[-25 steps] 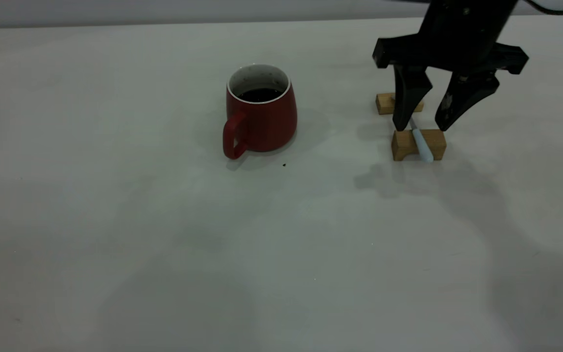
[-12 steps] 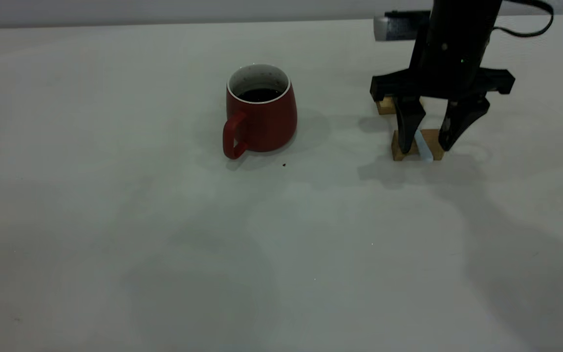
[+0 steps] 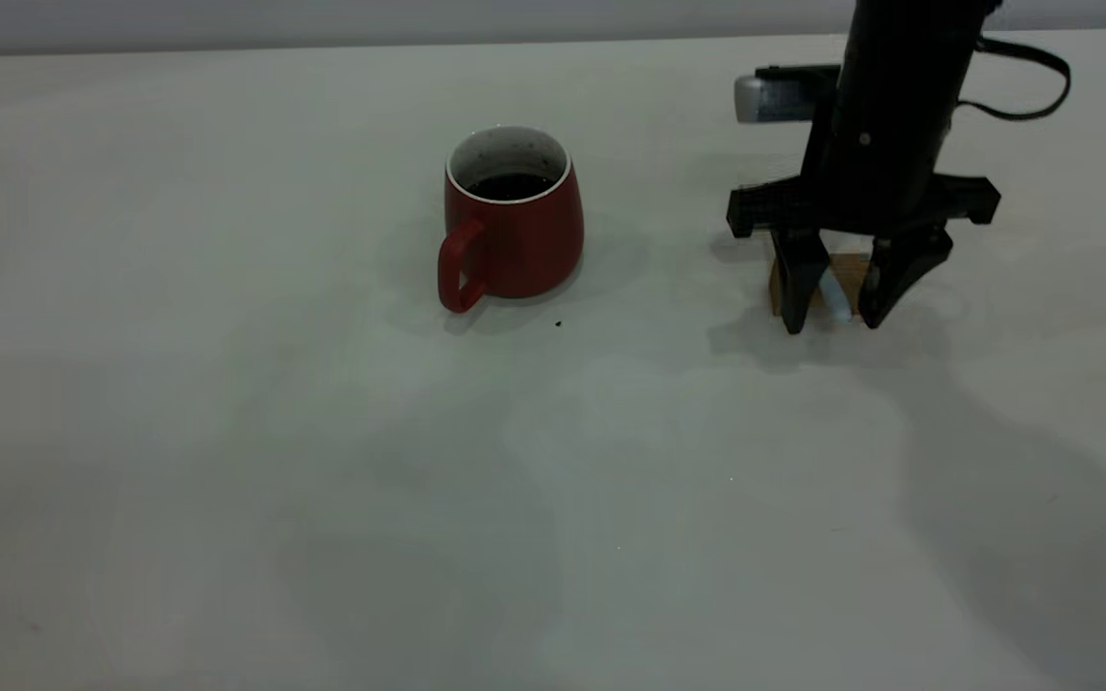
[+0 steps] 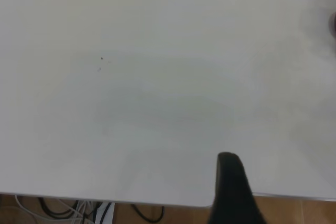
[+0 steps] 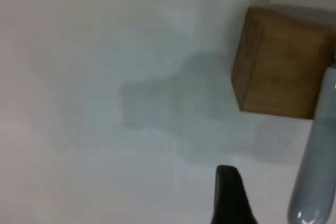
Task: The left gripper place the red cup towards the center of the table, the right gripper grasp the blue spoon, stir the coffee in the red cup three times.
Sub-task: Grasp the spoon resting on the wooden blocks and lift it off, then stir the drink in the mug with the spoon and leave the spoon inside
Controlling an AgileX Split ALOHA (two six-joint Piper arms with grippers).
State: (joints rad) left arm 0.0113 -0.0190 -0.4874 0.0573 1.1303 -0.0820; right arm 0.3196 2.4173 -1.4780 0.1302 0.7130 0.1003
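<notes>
**Cup placed, spoon not yet gripped**

While the broad pale grey-white desk (image 3: pixel 227 432) carries the dark red ceramic cup (image 3: pixel 513 223) of coffee near its middle, the black right pincer (image 3: pixel 833 324) stands fingers apart astride the slim blue-handled spoon (image 3: pixel 836 299) resting on a tan wooden block (image 3: pixel 847 270). Closing, lifting and stirring remain.
</notes>
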